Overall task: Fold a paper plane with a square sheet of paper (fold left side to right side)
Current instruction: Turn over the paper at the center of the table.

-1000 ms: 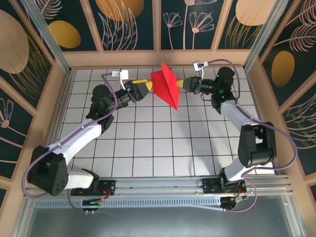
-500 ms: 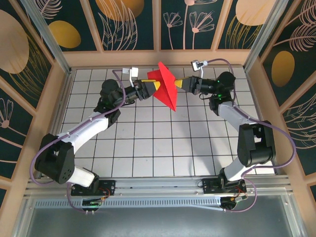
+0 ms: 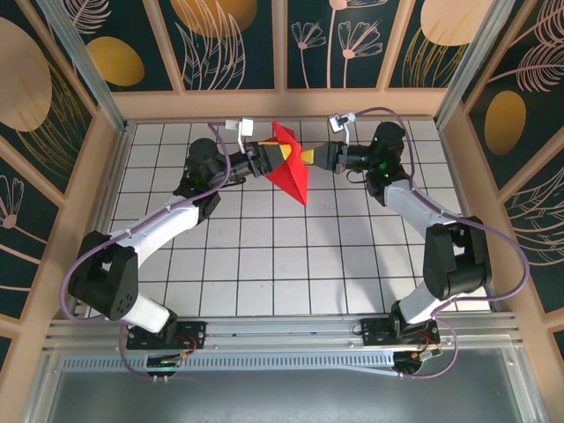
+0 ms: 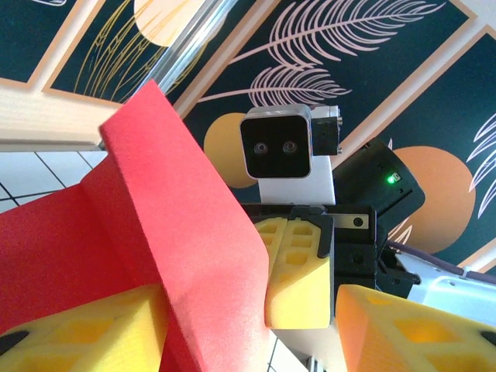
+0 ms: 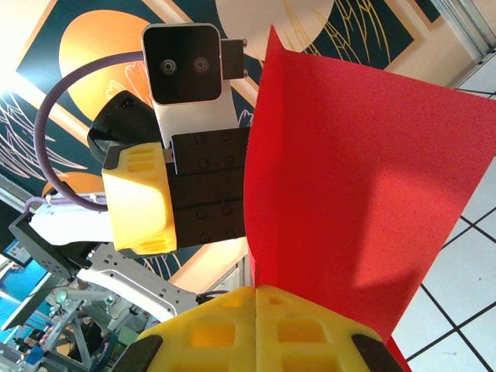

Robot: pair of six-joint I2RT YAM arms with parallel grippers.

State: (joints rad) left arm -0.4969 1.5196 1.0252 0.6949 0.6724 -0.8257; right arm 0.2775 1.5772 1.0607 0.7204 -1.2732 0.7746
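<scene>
The red sheet of paper (image 3: 288, 167), folded into a pointed winged shape, hangs in the air over the far middle of the table, its point down and to the right. My right gripper (image 3: 306, 156) (image 5: 256, 291) comes from the right and is shut on the paper's (image 5: 349, 170) right side. From the left, my left gripper (image 3: 275, 157) (image 4: 248, 310) stands open with a fold of the paper (image 4: 178, 225) between its fingers, lying against the left finger (image 4: 77, 333). The right finger (image 4: 411, 325) is clear of the paper. The shut right gripper (image 4: 291, 302) faces the left wrist camera.
Below lies the white gridded table (image 3: 264, 256), walled by wooden frames with dark patterned panels (image 3: 282, 104). A metal rail (image 3: 282, 330) with both arm bases runs along the near edge.
The left gripper has moved right, up to the paper, and now straddles a fold of it. The right gripper has carried the paper a little to the left.
</scene>
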